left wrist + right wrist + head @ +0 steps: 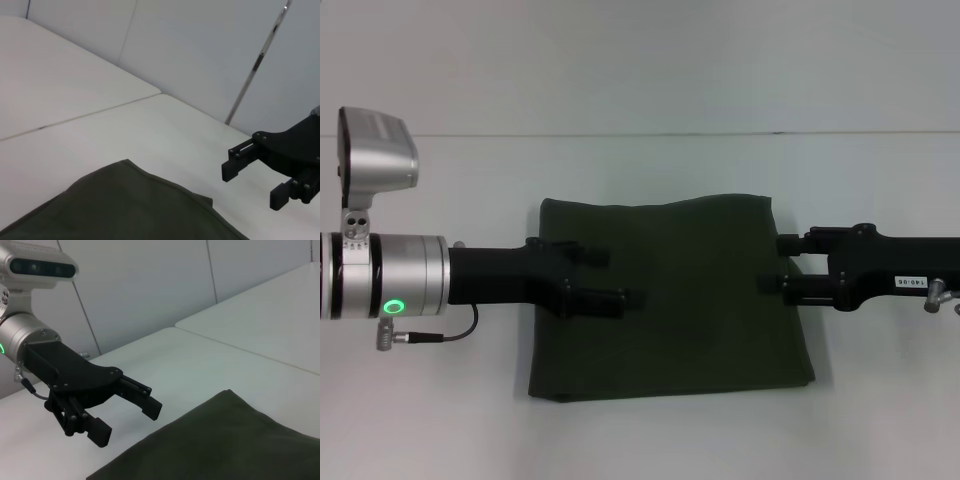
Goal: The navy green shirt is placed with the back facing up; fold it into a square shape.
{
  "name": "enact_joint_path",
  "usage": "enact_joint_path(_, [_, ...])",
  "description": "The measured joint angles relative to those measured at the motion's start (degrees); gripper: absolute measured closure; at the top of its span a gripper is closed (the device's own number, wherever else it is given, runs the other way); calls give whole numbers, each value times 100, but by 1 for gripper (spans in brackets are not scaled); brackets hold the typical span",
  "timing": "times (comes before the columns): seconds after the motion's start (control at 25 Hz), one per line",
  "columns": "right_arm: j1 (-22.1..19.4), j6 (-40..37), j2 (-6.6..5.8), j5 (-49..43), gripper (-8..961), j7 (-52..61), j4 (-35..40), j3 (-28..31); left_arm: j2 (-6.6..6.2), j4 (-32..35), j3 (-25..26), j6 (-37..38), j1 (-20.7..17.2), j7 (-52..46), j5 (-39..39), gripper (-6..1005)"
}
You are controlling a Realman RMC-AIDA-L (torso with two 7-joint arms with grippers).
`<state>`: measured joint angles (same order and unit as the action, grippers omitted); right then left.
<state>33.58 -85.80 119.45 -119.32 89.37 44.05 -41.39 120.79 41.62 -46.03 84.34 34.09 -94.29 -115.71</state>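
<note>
head view first: nearest you, the front edge of the navy green shirt [665,300] lies flat on the white table [620,440], and the cloth already reads as a compact, roughly square block with no sleeves or collar showing, plain side up. you can judge the folding as essentially done; what may be left is only a tidy-up, since the front left corner bulges a little and the far edge runs slightly wavy.

moving back to the middle of the cloth, the left gripper [625,278] reaches in from the left side with its tips over the shirt's left part, and the right gripper [772,263] comes in from the right side at the shirt's right edge. both sets of fingers are spread apart and hold nothing; the wrist views show each gripper hovering above the table, clear of the cloth, not pinching it.

farther off, beyond the shirt's far edge, you see only bare table with a seam line across it, then a pale wall. no container, box or tray appears anywhere, so nothing is held in one.
</note>
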Motion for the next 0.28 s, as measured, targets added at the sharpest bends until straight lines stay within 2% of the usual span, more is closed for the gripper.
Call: enact_joint_path(0.28, [-8,-26,0,-26,226,-120,4,-157,-18,5,-29,25,-5,-174,-6,62])
